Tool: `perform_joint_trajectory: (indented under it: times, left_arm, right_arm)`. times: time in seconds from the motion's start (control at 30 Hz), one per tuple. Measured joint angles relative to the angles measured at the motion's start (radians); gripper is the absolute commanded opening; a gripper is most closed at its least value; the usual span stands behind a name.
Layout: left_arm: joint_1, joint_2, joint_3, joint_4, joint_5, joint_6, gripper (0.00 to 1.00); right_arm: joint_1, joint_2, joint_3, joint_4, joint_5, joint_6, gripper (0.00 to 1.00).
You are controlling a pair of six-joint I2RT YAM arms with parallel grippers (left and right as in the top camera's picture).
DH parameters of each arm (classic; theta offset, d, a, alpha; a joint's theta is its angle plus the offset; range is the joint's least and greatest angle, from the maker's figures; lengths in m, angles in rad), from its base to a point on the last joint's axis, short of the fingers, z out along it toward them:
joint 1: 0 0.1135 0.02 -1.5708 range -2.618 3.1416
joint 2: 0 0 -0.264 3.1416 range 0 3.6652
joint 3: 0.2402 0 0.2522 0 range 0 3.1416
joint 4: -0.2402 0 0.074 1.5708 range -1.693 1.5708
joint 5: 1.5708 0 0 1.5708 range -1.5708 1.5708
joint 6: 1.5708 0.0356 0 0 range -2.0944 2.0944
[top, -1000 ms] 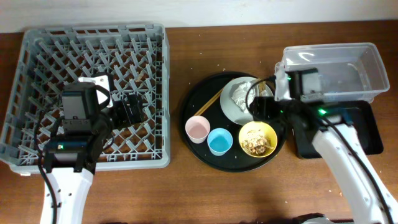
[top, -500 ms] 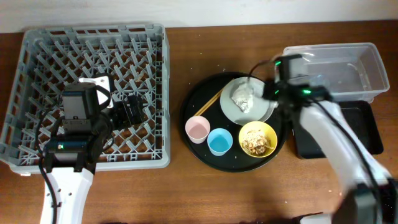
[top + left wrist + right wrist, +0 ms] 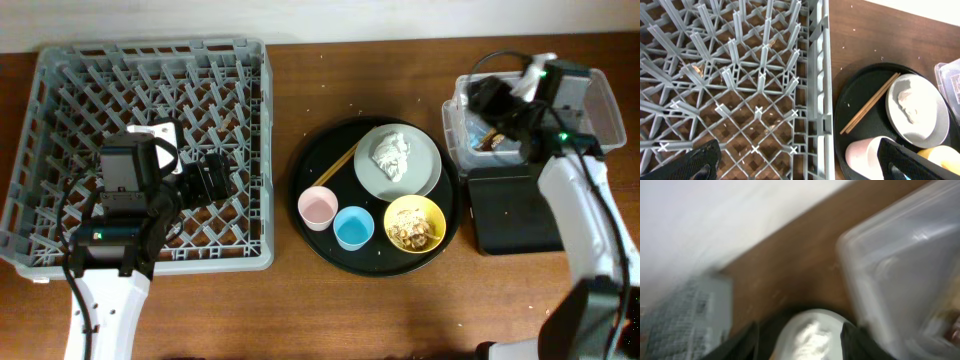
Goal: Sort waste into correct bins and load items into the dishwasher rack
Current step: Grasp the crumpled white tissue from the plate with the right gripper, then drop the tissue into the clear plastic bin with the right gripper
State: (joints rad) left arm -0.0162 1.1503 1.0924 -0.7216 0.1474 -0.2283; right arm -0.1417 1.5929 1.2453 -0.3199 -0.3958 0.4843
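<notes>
The grey dishwasher rack (image 3: 60, 100) fills the left. My left gripper (image 3: 212, 177) hovers open and empty over its right part; in the left wrist view (image 3: 802, 167) it spans the rack edge (image 3: 815, 100). On the big round black tray (image 3: 312, 160) stand the plate (image 3: 425, 165) with the napkin (image 3: 392, 152), chopsticks (image 3: 338, 165), pink cup (image 3: 317, 208), blue cup (image 3: 353, 227) and yellow bowl (image 3: 414, 222) holding food scraps. My right gripper (image 3: 487, 100) is open over the clear tub (image 3: 600, 110). A brown-and-white wrapper (image 3: 488, 140) lies in the tub.
The shallow black tray (image 3: 515, 210) sits just in front of the clear tub. The blurred right wrist view shows my open fingers (image 3: 801, 342) framing the plate (image 3: 790, 335), with the tub wall (image 3: 890, 265) to the right. Bare wood lies between rack and round tray.
My right arm has swung from the plate on the round tray up and right to over the clear tub. The wrapper now lies in the tub. The left arm has not moved.
</notes>
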Motion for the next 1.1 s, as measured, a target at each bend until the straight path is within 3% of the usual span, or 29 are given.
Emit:
perform_joint_trajectory:
  times: [0.1,0.23,0.3,0.33,0.37,0.57,0.73,0.83,0.93,0.97,1.0,1.03,1.1]
  left_arm:
    - [0.0,0.0,0.0,0.002,0.0,0.0,0.99]
    - [0.0,0.0,0.0,0.001,0.003,0.0,0.99]
    - [0.0,0.0,0.0,0.001,0.003,0.0,0.99]
    - [0.0,0.0,0.0,0.002,0.003,0.0,0.99]
    - [0.0,0.0,0.0,0.002,0.003,0.0,0.99]
    - [0.0,0.0,0.0,0.002,0.003,0.0,0.99]
    - [0.0,0.0,0.0,0.002,0.003,0.0,0.99]
    - [0.0,0.0,0.0,0.002,0.003,0.0,0.99]
    - [0.0,0.0,0.0,0.002,0.003,0.0,0.99]
    - [0.0,0.0,0.0,0.002,0.003,0.0,0.99]
    - [0.0,0.0,0.0,0.002,0.003,0.0,0.99]
    - [0.0,0.0,0.0,0.002,0.003,0.0,0.99]
    - [0.0,0.0,0.0,0.003,0.003,0.0,1.0]
  right_arm:
    - [0.262,-0.018,0.012,-0.257,0.146,-0.166,0.65]
    - [0.382,0.223,0.012,-0.192,0.4,-0.204,0.65]
    - [0.381,0.33,0.008,-0.135,0.438,-0.208,0.35]
    - [0.381,0.354,0.008,-0.128,0.441,-0.213,0.1]
    - [0.381,0.364,0.008,-0.118,0.436,-0.214,0.04]
    - [0.351,0.296,0.031,-0.193,0.386,-0.218,0.04]
    - [0.14,0.051,0.108,-0.137,0.35,-0.108,0.04]
    - [0.013,0.117,0.108,-0.084,0.391,-0.092,0.04]
    - [-0.02,0.165,0.105,-0.105,0.391,-0.143,0.04]
    - [-0.018,0.165,0.105,-0.103,0.391,-0.154,0.56]
    - [-0.018,0.164,0.105,-0.098,0.391,-0.163,0.86]
    - [-0.018,0.164,0.105,-0.098,0.391,-0.179,0.7]
    - [-0.014,0.154,0.105,-0.2,0.298,-0.216,0.67]
